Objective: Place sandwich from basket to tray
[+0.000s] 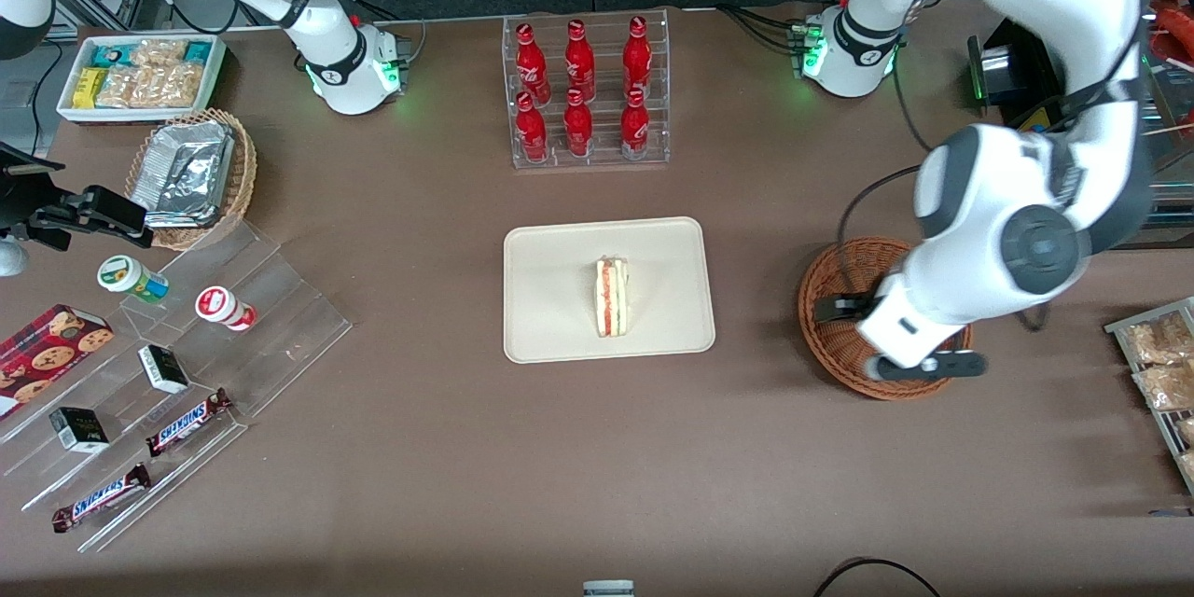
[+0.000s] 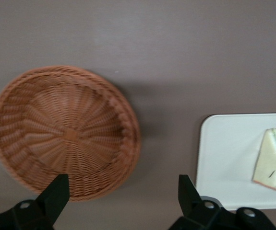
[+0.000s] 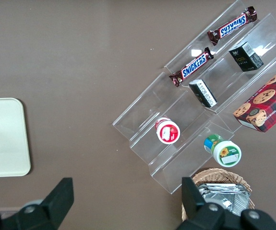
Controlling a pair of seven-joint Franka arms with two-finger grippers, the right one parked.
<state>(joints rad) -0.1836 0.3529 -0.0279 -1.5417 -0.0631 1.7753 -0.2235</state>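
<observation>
The sandwich (image 1: 612, 297), a pale bread wedge with a red-orange stripe, lies on the cream tray (image 1: 550, 298) at the table's middle. The reddish-brown wicker basket (image 1: 839, 270) stands beside the tray toward the working arm's end, and it holds nothing. My left gripper (image 1: 881, 336) hangs above the basket's nearer edge, open and empty. In the left wrist view the gripper (image 2: 123, 191) is over bare table between the basket (image 2: 66, 132) and the tray (image 2: 224, 158), with the sandwich (image 2: 274, 160) on the tray.
A clear rack of red bottles (image 1: 583, 93) stands farther back than the tray. A clear stepped stand with snacks (image 1: 168, 373), a tan basket of foil packets (image 1: 191, 173) and a white bin (image 1: 140, 75) lie toward the parked arm's end. Snack packets (image 1: 1157, 364) lie at the working arm's end.
</observation>
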